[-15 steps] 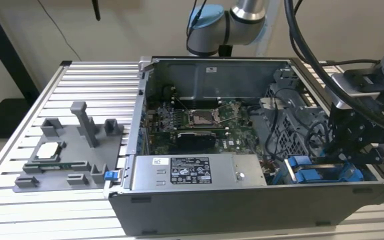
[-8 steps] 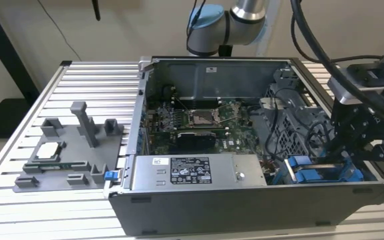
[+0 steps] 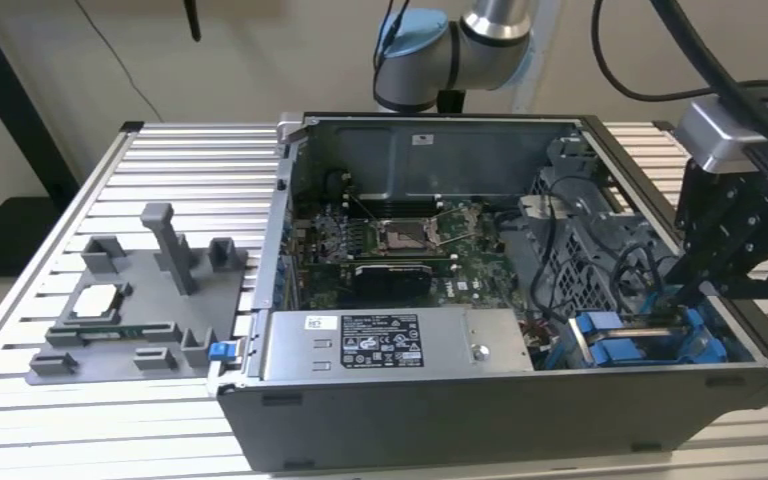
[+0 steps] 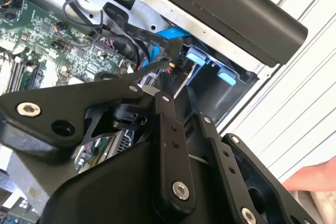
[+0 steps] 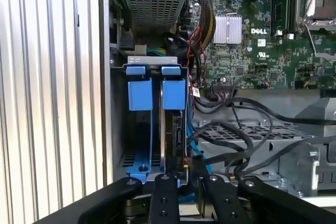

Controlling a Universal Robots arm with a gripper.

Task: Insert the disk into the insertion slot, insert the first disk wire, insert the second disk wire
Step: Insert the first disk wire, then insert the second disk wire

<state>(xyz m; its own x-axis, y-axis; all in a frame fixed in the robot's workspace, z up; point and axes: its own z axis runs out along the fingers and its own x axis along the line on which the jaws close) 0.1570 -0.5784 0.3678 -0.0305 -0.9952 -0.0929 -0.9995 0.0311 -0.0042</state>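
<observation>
Evidently the disk [image 5: 173,95] sits in the insertion slot [image 5: 153,66] of the drive cage, its blue tab beside a second blue carrier [image 5: 139,94]. The tool [image 5: 187,176] hangs at the disk's far end among loose black cables [image 5: 236,129]. It is apart, not clamped on a wire. The likeliest trouble looks like a snag: the cables lie just beside the tool's links, and a tug could pull a plug askew. A hand [image 4: 310,178] is near the case edge. The power supply [image 3: 491,350] bears a black-and-white label [image 3: 380,342], whose small print cannot be made out.
</observation>
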